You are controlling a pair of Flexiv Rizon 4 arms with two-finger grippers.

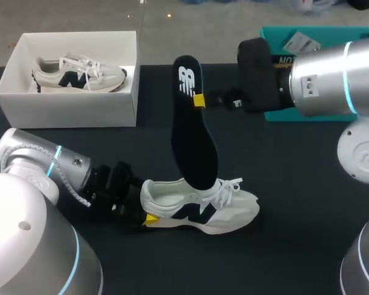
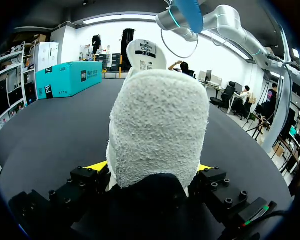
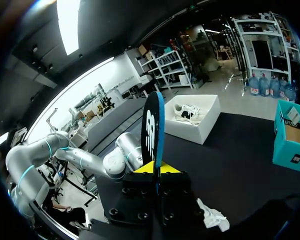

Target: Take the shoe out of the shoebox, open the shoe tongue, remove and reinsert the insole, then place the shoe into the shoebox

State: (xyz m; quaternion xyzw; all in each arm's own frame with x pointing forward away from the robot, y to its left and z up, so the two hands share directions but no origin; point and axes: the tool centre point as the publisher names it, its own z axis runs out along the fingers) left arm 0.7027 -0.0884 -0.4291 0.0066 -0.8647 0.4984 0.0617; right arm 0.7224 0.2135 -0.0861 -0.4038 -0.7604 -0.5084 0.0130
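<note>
A white and navy shoe lies on its sole on the black table. My left gripper is at its heel. In the left wrist view the heel fills the space between the yellow tips, which touch it from both sides. A black insole stands tilted, its lower end in the air above the shoe. My right gripper is shut on the insole's edge near its upper end. In the right wrist view the insole rises from between the shut yellow tips.
A white shoebox at the back left holds a second shoe. A teal box lies at the back right behind my right wrist. Bare black table stretches in front of and to the right of the shoe.
</note>
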